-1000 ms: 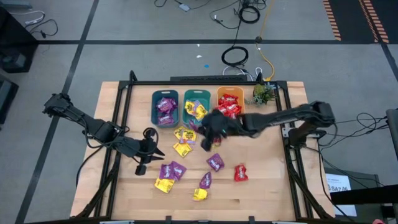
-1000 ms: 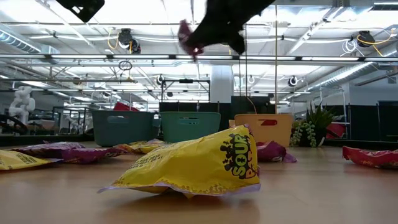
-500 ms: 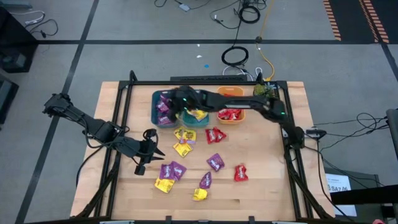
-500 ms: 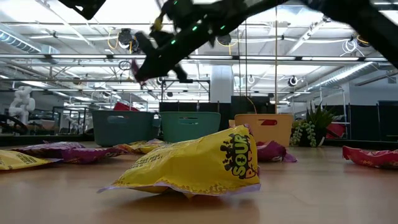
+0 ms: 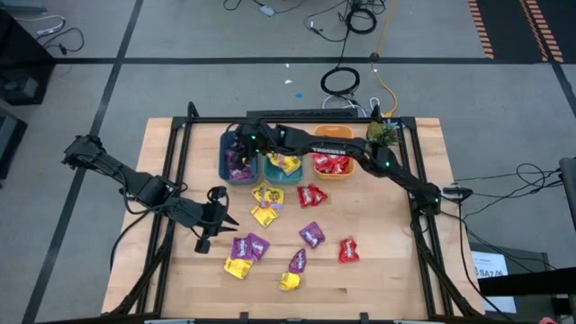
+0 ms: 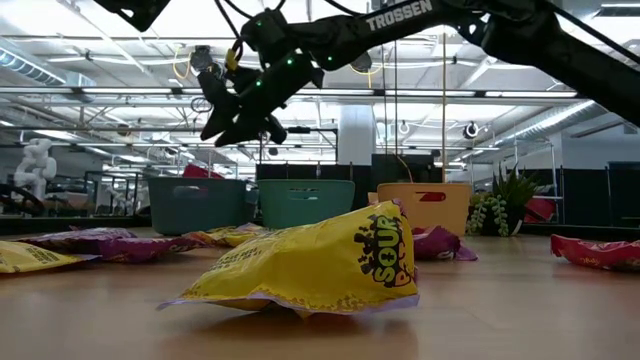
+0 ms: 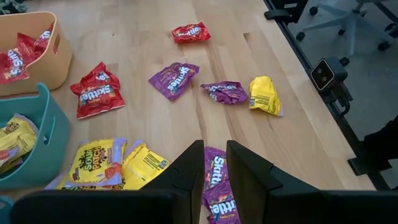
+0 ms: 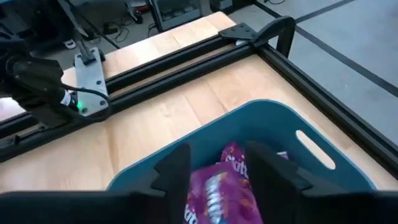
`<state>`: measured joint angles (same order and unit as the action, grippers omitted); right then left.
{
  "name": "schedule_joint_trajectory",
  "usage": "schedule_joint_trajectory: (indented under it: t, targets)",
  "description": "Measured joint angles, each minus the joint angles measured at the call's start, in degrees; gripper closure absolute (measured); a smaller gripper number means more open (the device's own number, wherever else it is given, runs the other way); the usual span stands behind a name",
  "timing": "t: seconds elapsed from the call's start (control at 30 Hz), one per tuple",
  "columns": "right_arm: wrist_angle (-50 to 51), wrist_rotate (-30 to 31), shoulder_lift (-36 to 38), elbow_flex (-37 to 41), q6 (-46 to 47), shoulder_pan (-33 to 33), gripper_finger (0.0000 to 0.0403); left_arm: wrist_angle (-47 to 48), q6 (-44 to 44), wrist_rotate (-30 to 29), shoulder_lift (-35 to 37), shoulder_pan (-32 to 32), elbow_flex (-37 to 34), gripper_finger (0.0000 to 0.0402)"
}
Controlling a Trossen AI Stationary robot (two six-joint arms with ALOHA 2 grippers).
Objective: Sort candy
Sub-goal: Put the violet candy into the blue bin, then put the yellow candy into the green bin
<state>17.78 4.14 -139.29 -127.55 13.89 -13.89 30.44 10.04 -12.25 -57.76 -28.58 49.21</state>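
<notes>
Right hand [image 8: 214,165]: parted above left teal bin [image 5: 239,155], gripping nothing; purple candy [image 8: 217,190] visible by wrist.
Bins: purple, yellow, red packets.
Left hand [image 7: 214,168]: slightly parted, empty, over counter [image 5: 378,243] packets.

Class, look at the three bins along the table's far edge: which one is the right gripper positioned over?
The blue bin, leftmost in the row, holding purple candy. The right gripper hangs above it; the teal bin and orange bin sit beside it.

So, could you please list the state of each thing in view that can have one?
Right gripper: open, above the left teal bin.
Left gripper: hovering narrowly parted over loose candy, holding nothing.
Left teal bin: holds purple packets.
Middle teal bin: holds yellow packets.
Orange bin: holds red packets.
Loose candy: unsorted on the table.
</notes>
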Motion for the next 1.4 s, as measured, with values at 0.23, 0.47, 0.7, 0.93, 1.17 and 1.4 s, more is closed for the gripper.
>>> schedule_joint_trajectory:
  t: [0.23, 0.47, 0.7, 0.93, 1.17, 1.4]
  targets:
    - [11.46, -0.02, 3.2, 0.0, 0.0, 0.0, 0.0201, 0.1, 0.02, 0.0, 0.02, 0.0, 0.0, 0.0324]
    - [29.66, 0.14, 7.78, 0.0, 0.42, 1.06, 0.0182, 0.02, 0.02, 0.02, 0.02, -0.01, 0.02, 0.0324]
    - [37.36, 0.22, 9.88, 0.0, -0.35, 6.09, 0.0181, -0.01, 0.02, 0.02, 0.01, -0.02, 0.02, 0.0324]
    - [42.09, 0.22, 10.13, 0.02, -2.66, 11.98, 0.0181, 0.02, 0.02, 0.03, 0.01, -0.02, 0.02, 0.0324]
    - [39.7, -0.02, 9.89, 0.02, -2.59, 16.37, 0.0181, 0.02, 0.03, 0.02, 0.0, -0.01, 0.02, 0.0324]
    - [34.49, -5.27, 7.21, 0.0, -2.35, 17.53, 0.0181, 0.08, 0.02, 0.02, 0.0, -0.02, 0.02, 0.0324]
